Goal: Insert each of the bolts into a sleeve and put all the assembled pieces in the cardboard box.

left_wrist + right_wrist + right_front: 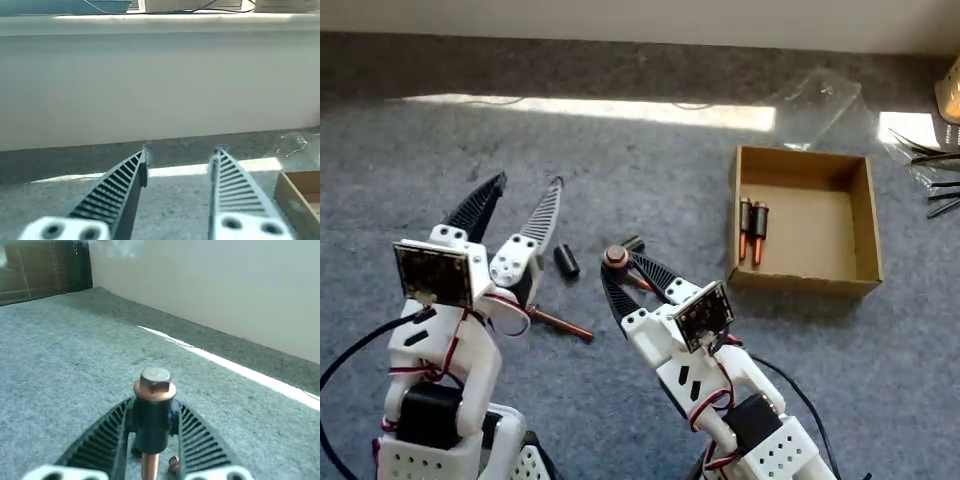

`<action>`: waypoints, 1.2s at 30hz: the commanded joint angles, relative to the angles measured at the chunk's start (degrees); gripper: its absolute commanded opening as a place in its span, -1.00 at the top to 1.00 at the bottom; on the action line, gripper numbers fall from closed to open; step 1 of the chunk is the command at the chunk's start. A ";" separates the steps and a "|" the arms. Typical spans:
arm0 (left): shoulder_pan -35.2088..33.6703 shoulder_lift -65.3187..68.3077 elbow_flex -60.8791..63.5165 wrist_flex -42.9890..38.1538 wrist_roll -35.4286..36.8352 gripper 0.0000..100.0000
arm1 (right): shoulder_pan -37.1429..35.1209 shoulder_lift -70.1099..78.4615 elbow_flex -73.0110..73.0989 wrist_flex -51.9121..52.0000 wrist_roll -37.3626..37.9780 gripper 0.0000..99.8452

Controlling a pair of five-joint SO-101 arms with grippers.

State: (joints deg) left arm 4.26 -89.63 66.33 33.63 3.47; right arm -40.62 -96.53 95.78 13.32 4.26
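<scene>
My right gripper [620, 262] [152, 409] is shut on a black sleeve [151, 427] with a copper bolt [155, 383] [616, 257] through it, its hex head sticking up past the fingertips, above the carpet left of the cardboard box [800, 283]. Two assembled pieces [751, 228] lie in the box by its left wall. A loose black sleeve [566, 261] lies on the carpet between the arms, and another, partly hidden, lies beside the held bolt. A bare copper bolt [563, 324] lies near my left gripper. My left gripper [530, 182] [182, 150] is open and holds nothing.
Grey carpet covers the floor up to a white wall. A clear plastic bag [820, 100] [295, 145] lies behind the box, whose corner [300, 200] shows in the left wrist view. Black cable ties [935, 190] lie at the right edge.
</scene>
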 commanded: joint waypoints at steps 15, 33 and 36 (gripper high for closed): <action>-7.43 -15.16 5.14 9.93 -0.18 0.98 | 22.90 -0.31 -7.25 15.69 -0.26 0.99; -7.25 -15.16 25.63 9.67 -0.09 0.97 | 40.13 33.45 -49.80 32.84 3.43 0.99; -7.34 -15.16 25.89 9.67 -0.09 0.97 | 40.84 42.77 -54.11 32.84 7.91 0.99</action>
State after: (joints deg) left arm -2.77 -103.78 92.62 43.47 3.47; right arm -0.88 -61.45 48.75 46.11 8.31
